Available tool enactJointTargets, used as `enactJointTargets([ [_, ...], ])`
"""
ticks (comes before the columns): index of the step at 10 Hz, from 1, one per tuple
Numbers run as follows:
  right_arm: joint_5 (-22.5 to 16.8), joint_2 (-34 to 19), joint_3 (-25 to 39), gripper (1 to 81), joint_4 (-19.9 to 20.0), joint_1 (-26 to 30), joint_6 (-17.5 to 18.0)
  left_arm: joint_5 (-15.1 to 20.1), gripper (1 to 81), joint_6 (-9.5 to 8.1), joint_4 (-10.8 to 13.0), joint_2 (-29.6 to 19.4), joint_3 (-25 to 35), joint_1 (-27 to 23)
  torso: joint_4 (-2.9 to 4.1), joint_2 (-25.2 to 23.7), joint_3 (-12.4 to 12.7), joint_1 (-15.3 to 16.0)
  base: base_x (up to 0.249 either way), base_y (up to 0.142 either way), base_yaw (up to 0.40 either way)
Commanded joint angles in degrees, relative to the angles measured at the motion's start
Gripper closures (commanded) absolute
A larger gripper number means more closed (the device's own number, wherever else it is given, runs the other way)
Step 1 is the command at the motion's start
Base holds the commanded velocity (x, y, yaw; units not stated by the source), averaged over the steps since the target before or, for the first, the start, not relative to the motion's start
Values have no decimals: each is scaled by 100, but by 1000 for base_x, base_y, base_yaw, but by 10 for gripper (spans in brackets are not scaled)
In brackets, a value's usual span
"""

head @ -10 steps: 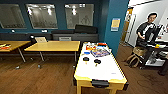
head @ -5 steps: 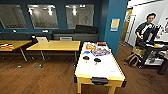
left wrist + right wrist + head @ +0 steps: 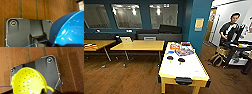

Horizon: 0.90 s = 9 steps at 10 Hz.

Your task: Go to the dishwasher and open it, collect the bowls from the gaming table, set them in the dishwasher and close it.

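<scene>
Gaming table [image 3: 184, 68] at 12 o'clock, two black paddles [image 3: 170, 58] on top; blue bowl [image 3: 70, 30] close at left wrist, yellow-green bowl [image 3: 28, 81] at right wrist, above wood floor [image 3: 75, 65]; jaw state of either gripper: cannot tell; person [image 3: 230, 30] at 2 o'clock.

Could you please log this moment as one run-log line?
left hand: blue bowl | right hand: yellow-green bowl | ahead: gaming table, black paddles on top

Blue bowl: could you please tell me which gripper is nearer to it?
Left. The blue bowl sits right at the left gripper, while the right gripper has the yellow-green perforated bowl at it instead.
</scene>
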Motion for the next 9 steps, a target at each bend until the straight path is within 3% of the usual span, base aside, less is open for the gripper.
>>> enactJointTargets([
  [1, -200, 191, -308, 811, -172, 144, -15, 68, 811, 38, 142, -48, -87, -206, 0, 0, 0, 1, 0, 0, 0],
  [4, -200, 509, -493, 811, -189, 144, -14, 34, 811, 38, 143, 163, -589, 14, 0, 0, 0, 1, 0, 0, 0],
  [7, -200, 597, -493, 811, -198, 135, -14, -248, 811, 29, 143, 400, -1151, 146, 0, 0, 0, 1, 0, 0, 0],
  [9, -200, 588, -528, 811, -198, 135, -14, -257, 811, 29, 134, 427, -1214, 155, 0, 0, 2, 1, 0, 0, 0],
])
